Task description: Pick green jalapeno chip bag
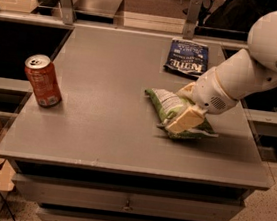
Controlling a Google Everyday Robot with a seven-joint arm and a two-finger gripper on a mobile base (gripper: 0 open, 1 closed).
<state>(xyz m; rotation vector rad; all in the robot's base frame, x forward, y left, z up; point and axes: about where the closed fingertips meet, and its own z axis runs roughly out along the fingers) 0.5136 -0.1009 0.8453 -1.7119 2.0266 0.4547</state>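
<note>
One gripper [181, 109], we saw, pinched the green chip bag [162, 101] on the table [101, 128] between both fingers [185, 119]; a can [42, 80] stood well apart.

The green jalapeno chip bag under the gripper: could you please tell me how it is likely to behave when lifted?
The green jalapeno chip bag looks puffy and crinkly, so probably light and yielding, not stiff. The gripper sits over the middle, so the free ends may droop or swing when raised.
</note>
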